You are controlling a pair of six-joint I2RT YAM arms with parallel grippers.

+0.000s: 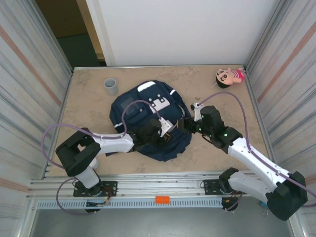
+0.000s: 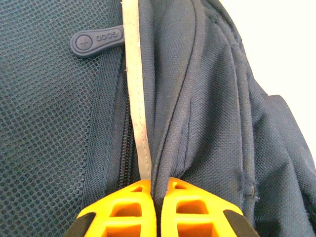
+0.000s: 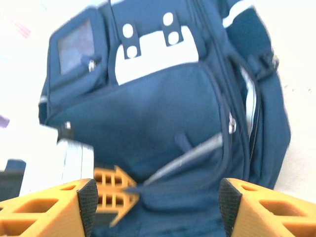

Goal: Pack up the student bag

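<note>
The student bag (image 1: 143, 111) lies flat in the middle of the table, navy with white patches. My left gripper (image 1: 168, 132) rests on its near right part. In the left wrist view its orange fingers (image 2: 133, 207) are shut on a fold of the bag's fabric (image 2: 207, 113), beside a pale stripe (image 2: 134, 89) and a zipper line. My right gripper (image 1: 181, 123) hovers at the bag's right edge, facing the left one. Its jaws (image 3: 158, 210) stand wide open over the student bag (image 3: 163, 108) with nothing between them. The left gripper's fingertips (image 3: 111, 195) pinch the cloth just ahead.
A grey cup (image 1: 110, 86) stands at the back left of the table. A small doll (image 1: 229, 76) lies in the back right corner. Corrugated walls (image 1: 29, 84) close in both sides. A rubber zipper pull (image 2: 96, 42) lies on the mesh pocket.
</note>
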